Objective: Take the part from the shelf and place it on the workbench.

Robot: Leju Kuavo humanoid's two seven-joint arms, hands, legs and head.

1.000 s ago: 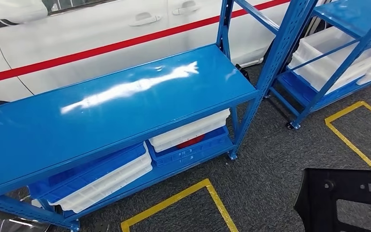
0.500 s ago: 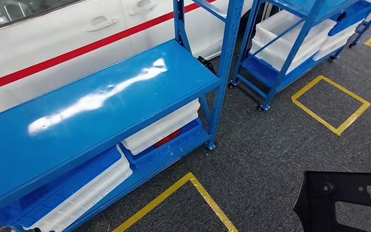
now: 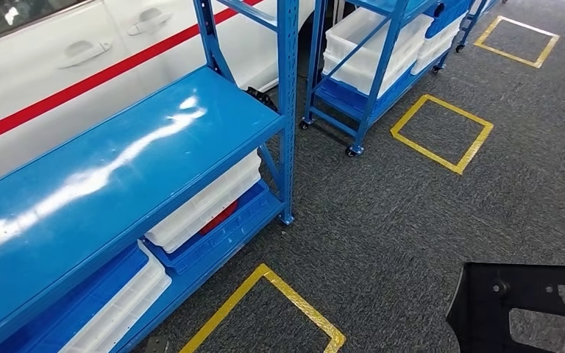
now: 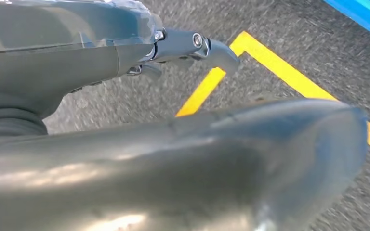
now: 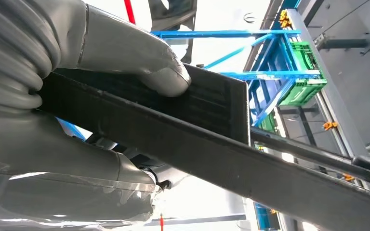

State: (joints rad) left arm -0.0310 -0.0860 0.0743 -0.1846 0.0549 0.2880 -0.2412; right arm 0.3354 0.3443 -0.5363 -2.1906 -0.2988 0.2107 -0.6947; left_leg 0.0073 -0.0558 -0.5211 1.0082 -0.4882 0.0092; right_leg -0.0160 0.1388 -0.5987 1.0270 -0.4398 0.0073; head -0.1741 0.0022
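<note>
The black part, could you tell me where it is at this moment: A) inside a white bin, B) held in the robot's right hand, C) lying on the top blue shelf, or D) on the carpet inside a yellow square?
B: in the right wrist view the right hand grips the black part, thumb pressed on its ribbed face; the head view shows the part off the shelf, above the carpet.
</note>
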